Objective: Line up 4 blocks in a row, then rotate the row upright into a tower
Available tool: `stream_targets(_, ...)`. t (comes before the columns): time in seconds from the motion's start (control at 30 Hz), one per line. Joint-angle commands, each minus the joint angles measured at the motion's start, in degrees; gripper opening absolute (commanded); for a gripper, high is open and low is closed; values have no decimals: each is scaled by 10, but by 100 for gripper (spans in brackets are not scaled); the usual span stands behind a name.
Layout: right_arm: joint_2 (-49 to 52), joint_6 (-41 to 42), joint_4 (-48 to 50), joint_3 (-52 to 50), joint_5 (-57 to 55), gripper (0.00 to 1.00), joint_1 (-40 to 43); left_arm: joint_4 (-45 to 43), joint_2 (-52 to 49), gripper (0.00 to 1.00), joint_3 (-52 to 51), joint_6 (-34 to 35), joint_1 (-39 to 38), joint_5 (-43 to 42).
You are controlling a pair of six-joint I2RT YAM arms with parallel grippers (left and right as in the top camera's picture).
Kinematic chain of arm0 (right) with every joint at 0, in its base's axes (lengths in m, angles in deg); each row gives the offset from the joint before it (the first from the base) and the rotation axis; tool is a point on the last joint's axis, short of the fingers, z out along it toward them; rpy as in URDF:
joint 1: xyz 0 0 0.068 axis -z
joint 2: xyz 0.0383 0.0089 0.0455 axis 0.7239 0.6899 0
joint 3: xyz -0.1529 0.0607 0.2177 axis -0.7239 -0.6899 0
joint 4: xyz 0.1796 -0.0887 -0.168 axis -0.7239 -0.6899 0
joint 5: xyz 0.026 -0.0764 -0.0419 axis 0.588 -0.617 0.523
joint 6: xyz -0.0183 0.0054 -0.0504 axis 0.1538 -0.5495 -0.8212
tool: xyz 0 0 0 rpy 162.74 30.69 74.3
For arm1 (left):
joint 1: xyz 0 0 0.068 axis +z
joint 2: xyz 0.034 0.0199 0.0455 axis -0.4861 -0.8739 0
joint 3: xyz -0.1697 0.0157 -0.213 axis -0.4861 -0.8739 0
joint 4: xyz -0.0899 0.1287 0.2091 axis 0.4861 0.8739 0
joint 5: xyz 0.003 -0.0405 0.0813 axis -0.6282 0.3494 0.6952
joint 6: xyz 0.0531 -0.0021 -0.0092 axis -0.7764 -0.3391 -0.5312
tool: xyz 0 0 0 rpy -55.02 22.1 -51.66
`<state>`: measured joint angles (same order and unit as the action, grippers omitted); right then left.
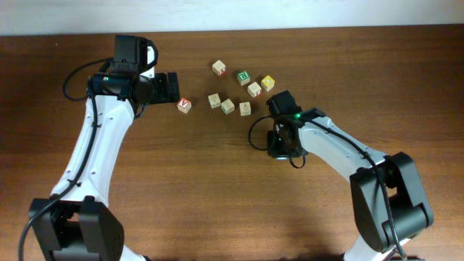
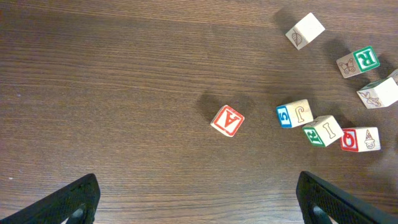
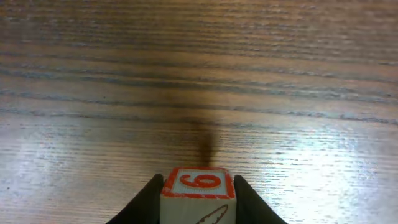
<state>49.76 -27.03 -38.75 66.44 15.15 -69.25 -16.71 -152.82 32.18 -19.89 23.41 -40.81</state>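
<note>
The right claw (image 3: pixel 199 188) is closed partway, its two fingers (image 3: pixel 149 198) pressed against opposite sides of a numbered block (image 3: pixel 199 182), whose red-framed numeral face points sideways. Whether the block rests on the tabletop (image 3: pixel 199 74) or hangs just above it, I cannot tell. The step in hand looks like releasing this block. The next move likely calls for opening the claw further, then leaving this block and grasping another. In the overhead view, at eleven o'clock from this claw, the other blocks (image 1: pixel 228 106) lie in a loose cluster. Farther, at ten o'clock, the left claw (image 1: pixel 170 87) is spread wide and holds nothing, with a red-faced cube (image 1: pixel 184 105) just beside it.
</note>
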Motion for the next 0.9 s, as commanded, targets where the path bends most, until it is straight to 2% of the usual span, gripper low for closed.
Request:
stream_targets(0.0, 1, -4, 2, -4, 2, 38, -4, 1, -4, 99, 10, 7, -1, 4)
stream_targets(0.1, 1, -4, 6, -3, 2, 38, -4, 1, -4, 99, 10, 7, -1, 4)
stream_targets(0.13, 1, -7, 5, 16, 1, 41, -2, 1, -4, 99, 10, 7, -1, 4)
stream_targets(0.17, 1, -19, -7, 74, 0, 55, 3, 1, -4, 99, 10, 7, -1, 4)
stream_targets(0.2, 1, -19, -9, 107, -13, 58, 6, 1, -4, 99, 10, 7, -1, 4)
stream_targets(0.3, 13, 29, 92, 116, -96, 58, 8, 1, -4, 99, 10, 7, -1, 4)
stream_targets(0.33, 45, 60, 114, 116, -133, 58, 8, 1, -4, 99, 10, 7, -1, 4)
stream_targets(0.43, 94, 71, 149, 116, -175, 58, 10, 0, -4, 99, 10, 7, -1, 4)
stream_targets(0.5, 105, 79, 151, 116, -172, 56, 16, 1, -4, 99, 10, 7, -1, 4)
stream_targets(0.6, 122, 78, 156, 116, -152, 36, 16, 1, -4, 99, 10, 7, -1, 4)
stream_targets(0.7, 119, 75, 143, 118, -143, 24, 16, 1, -4, 99, 10, 7, -1, 4)
stream_targets(0.77, 84, 56, 108, 127, -82, 24, 16, 1, -4, 99, 10, 7, -1, 4)
stream_targets(0.83, 44, 22, 57, 134, 82, 25, 14, 1, -4, 99, 10, 7, -1, 4)
stream_targets(0.87, 45, 22, 9, 134, 101, 24, -2, 1, -4, 99, 10, 7, -1, 4)
